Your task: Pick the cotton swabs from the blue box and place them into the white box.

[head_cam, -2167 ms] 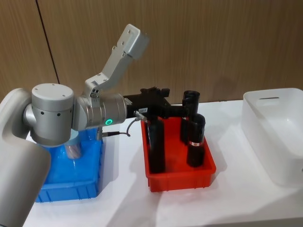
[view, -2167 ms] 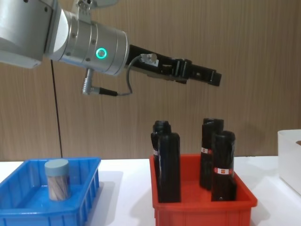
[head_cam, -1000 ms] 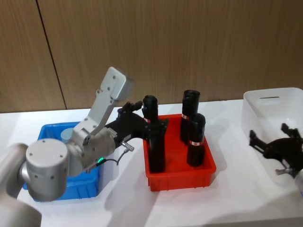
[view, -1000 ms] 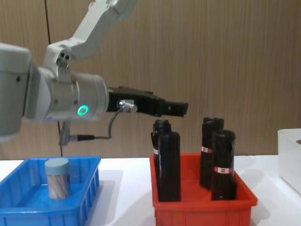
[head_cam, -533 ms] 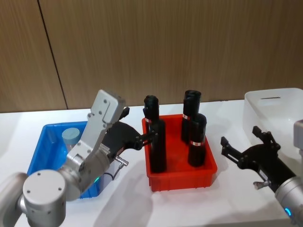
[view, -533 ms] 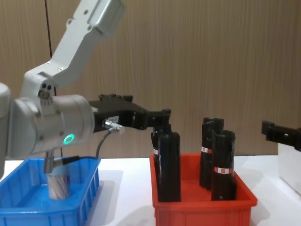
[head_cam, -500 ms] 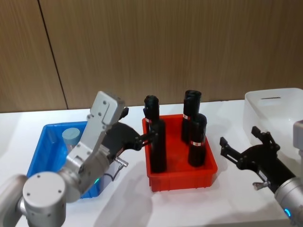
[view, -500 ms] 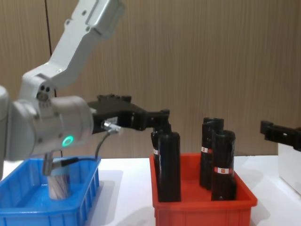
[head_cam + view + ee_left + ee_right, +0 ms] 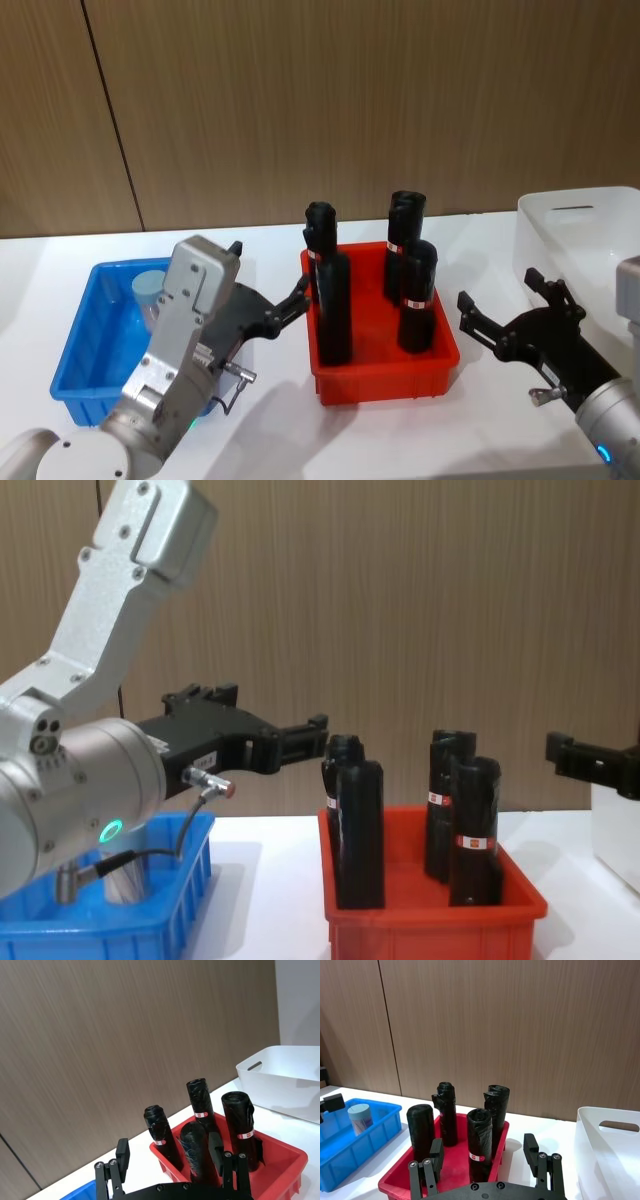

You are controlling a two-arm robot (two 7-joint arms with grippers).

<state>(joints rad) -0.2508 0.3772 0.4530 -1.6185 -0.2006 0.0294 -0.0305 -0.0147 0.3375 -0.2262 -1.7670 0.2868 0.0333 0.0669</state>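
I've got the left gripper with fingers spread wide and nothing between them. It hangs over the gap between the blue box and the red bin, pointing right toward the black bottles. One cotton swabs jar stands upright at the far side of the blue box, apart from that gripper and partly behind my left arm in head view. The right gripper is also spread and empty, above the table between the red bin and the white box at far right. Four bottles are upright in the red bin.
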